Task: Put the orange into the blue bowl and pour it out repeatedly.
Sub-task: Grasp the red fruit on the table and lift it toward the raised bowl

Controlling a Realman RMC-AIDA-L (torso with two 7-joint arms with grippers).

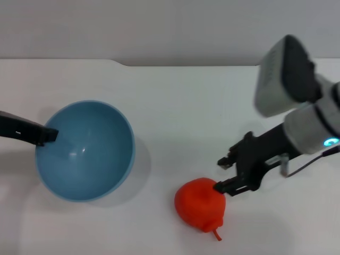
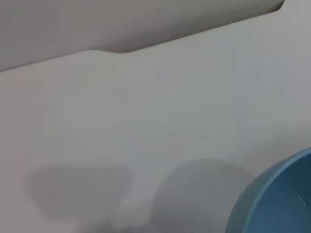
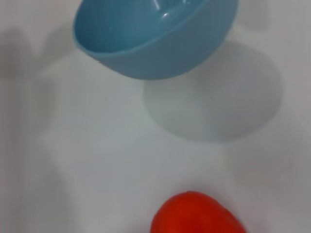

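Head view: right gripper point(image 1: 222, 174), jaws apart, reaches the orange point(image 1: 200, 204) on the table point(image 1: 175, 106); it should straddle it squarely before closing. Left gripper point(image 1: 49, 135) clamps the tilted, lifted blue bowl point(image 1: 87, 151).

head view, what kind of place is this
Probably a lab test bench, not a kitchen: a bare white table against a plain wall, holding only the blue bowl and the orange, with the left gripper and right gripper working them.
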